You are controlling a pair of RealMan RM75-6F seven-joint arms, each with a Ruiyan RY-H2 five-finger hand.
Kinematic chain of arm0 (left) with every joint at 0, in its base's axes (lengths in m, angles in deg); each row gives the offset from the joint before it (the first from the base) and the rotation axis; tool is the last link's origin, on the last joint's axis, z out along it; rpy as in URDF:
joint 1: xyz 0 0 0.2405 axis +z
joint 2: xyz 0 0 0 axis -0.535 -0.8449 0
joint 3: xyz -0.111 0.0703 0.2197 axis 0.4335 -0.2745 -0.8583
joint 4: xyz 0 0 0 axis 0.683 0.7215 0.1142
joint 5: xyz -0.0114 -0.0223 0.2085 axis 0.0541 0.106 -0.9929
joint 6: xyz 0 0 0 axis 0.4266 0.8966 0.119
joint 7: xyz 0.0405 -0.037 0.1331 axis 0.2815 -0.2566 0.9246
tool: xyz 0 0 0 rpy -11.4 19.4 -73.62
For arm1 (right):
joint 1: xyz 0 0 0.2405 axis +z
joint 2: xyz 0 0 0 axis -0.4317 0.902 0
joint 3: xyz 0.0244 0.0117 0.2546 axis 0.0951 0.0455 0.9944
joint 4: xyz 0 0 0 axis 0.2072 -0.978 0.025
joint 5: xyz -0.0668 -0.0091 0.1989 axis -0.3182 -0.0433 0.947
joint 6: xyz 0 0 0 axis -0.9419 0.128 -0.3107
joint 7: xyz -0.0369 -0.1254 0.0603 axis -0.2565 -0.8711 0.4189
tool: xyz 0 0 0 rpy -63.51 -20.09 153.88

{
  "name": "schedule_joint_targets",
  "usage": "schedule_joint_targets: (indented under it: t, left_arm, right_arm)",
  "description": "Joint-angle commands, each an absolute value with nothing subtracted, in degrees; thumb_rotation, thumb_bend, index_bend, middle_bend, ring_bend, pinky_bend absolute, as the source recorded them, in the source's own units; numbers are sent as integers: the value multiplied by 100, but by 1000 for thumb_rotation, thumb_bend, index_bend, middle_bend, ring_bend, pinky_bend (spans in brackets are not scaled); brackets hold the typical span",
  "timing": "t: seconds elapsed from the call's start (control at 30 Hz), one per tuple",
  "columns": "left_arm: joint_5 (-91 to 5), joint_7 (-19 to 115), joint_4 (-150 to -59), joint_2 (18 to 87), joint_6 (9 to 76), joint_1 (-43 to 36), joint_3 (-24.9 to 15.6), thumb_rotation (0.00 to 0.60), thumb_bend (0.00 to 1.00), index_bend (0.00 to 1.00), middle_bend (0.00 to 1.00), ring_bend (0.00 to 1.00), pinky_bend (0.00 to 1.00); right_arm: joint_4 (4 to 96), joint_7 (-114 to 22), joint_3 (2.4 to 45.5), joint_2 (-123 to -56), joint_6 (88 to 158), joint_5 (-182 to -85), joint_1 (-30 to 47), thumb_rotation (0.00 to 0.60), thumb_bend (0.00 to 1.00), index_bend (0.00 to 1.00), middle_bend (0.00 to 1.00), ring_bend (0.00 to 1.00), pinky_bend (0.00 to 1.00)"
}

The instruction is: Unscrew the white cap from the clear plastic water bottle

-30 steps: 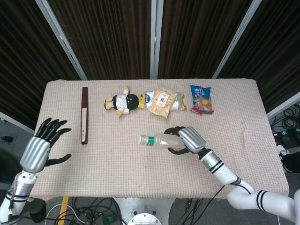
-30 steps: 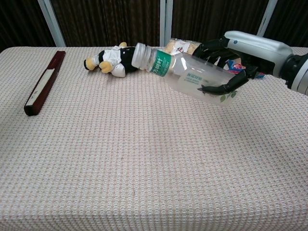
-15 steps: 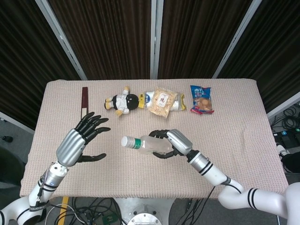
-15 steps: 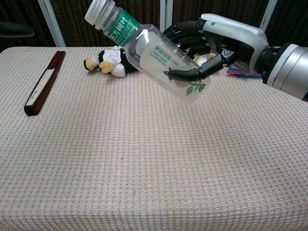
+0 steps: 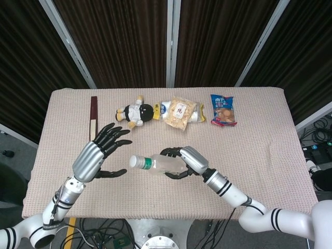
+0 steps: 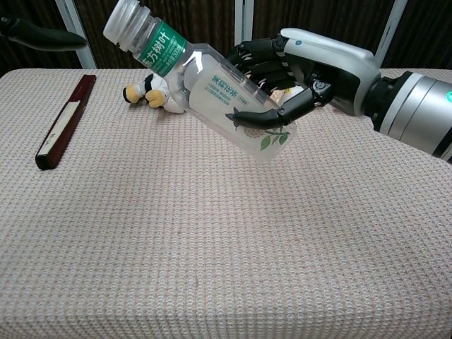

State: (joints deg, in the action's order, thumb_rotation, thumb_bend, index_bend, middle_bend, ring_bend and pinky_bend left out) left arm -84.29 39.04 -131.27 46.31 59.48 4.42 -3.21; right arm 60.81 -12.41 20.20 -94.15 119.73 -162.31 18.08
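The clear plastic water bottle (image 5: pixel 158 165) (image 6: pixel 212 92) with a green label hangs above the table, tilted, its white cap (image 5: pixel 134 161) (image 6: pixel 121 20) pointing left. My right hand (image 5: pixel 185 160) (image 6: pixel 300 60) grips the bottle's body from the right. My left hand (image 5: pixel 97 154) is open with fingers spread, just left of the cap and apart from it. In the chest view only a dark fingertip (image 6: pixel 39 34) of that hand shows at the top left.
A dark red slim box (image 5: pixel 93 125) (image 6: pixel 65 120) lies at the left. A plush toy (image 5: pixel 136 112) (image 6: pixel 159 93), a snack bag (image 5: pixel 180 113) and a blue snack packet (image 5: pixel 223 110) line the table's far side.
My right hand has lifted the bottle and carried it left toward the middle. My left hand has risen from the left table edge and come close to the cap.
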Motion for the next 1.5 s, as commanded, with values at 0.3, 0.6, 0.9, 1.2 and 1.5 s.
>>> schedule_joint_targets:
  t: [0.3,0.6,0.9,1.2,1.5]
  left_arm:
    - [-8430,4166,-13080,4745,6087,389,-374,600,91,233,117,70,43]
    - [-8456,4114,-13160,4758,6133,336,-444,600,88,233,117,70,43]
    - [-8492,4129,-13250,4688,6195,328,-504,600,86,233,117,70,44]
    - [-8512,4138,-13386,4382,5990,326,-727,600,92,247,110,70,44]
    - [-8455,3957,-13440,4170,5804,265,-822,600,225,297,108,70,44]
  right_arm:
    - [6151,-1344,2030,-9418,11869,-16182,1913,600,404,652,552,410,540]
    - [6180,-1401,2023,-9433,11835,-16143,1955,600,404,652,553,410,544]
    - [6173,-1463,1995,-9442,11830,-16101,1951,600,404,652,553,411,549]
    - [6160,-1366,1941,-9384,11850,-16149,1946,600,404,656,553,411,550]
    - [6126,-1245,1886,-9347,11898,-16262,1964,600,404,657,552,411,550]
